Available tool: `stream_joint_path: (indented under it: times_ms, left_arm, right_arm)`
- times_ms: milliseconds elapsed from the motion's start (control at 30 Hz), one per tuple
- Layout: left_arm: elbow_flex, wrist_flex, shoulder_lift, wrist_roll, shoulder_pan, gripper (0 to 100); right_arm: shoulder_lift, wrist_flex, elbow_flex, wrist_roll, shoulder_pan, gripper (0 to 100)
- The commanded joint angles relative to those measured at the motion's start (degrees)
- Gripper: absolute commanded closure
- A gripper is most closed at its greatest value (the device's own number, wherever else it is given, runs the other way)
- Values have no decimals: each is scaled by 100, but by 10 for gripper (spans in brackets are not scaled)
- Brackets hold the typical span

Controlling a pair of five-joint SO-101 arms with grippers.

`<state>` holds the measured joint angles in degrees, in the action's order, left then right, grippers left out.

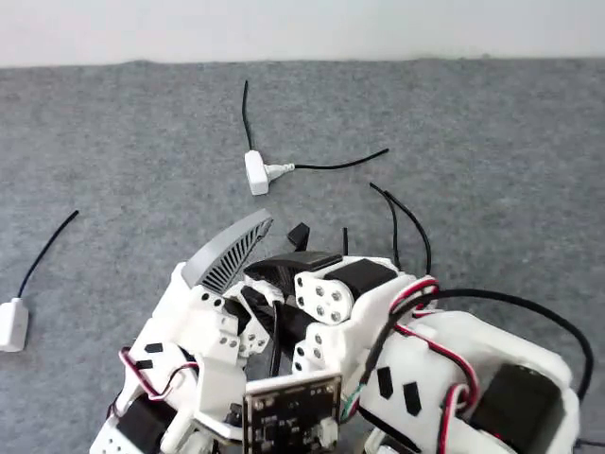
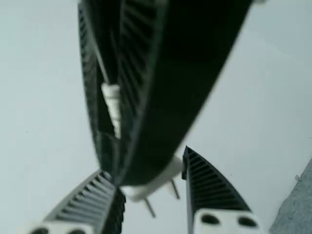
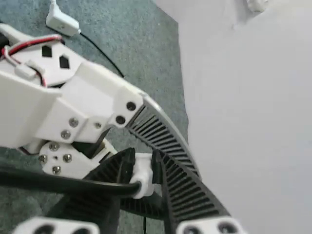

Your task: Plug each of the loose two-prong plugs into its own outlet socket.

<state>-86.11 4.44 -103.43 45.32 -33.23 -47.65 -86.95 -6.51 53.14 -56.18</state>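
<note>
A white two-prong plug (image 3: 142, 174) with a black cable (image 3: 63, 183) sits between the black fingers of my right gripper (image 3: 144, 163), which is shut on it. In the left wrist view the same plug (image 2: 146, 187) shows its two prongs pointing out. It lies between the spread fingers of my open left gripper (image 2: 146, 163), under the right gripper's dark finger (image 2: 161, 73). In the high view both grippers meet low at the centre, the left gripper (image 1: 248, 248) with its grey finger beside the right gripper (image 1: 288, 265).
A white connector block (image 1: 257, 172) with a thin black cable lies on the grey carpet ahead of the arms, also seen as the white block (image 3: 61, 20). Another white block (image 1: 11, 324) with a cable lies at the left edge. Loose black cables (image 1: 406, 222) trail on the right.
</note>
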Motion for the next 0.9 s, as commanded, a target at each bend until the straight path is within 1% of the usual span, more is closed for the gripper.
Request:
stream_joint_path:
  times_ms: [0,67,167,233,467,700,867]
  left_arm:
    - [418,-62,-105,35,44,840]
    - [444,-62,-105,44,44,840]
    - [453,-62,-105,26,229,840]
    - [444,-62,-105,26,325,840]
    - [453,-62,-105,18,316,840]
    - [312,-44,-105,18,316,840]
    - [48,-53,-105,18,316,840]
  right_arm:
    - [-259,-4,-211,-79,277,989]
    - [-312,-48,-211,-79,418,989]
    - [-330,-154,-211,-79,549,989]
    - [-347,-259,-211,-79,558,989]
    - [-356,-259,-211,-79,558,989]
    - [-365,84,-246,-79,541,989]
    - [-365,127,-255,-79,514,989]
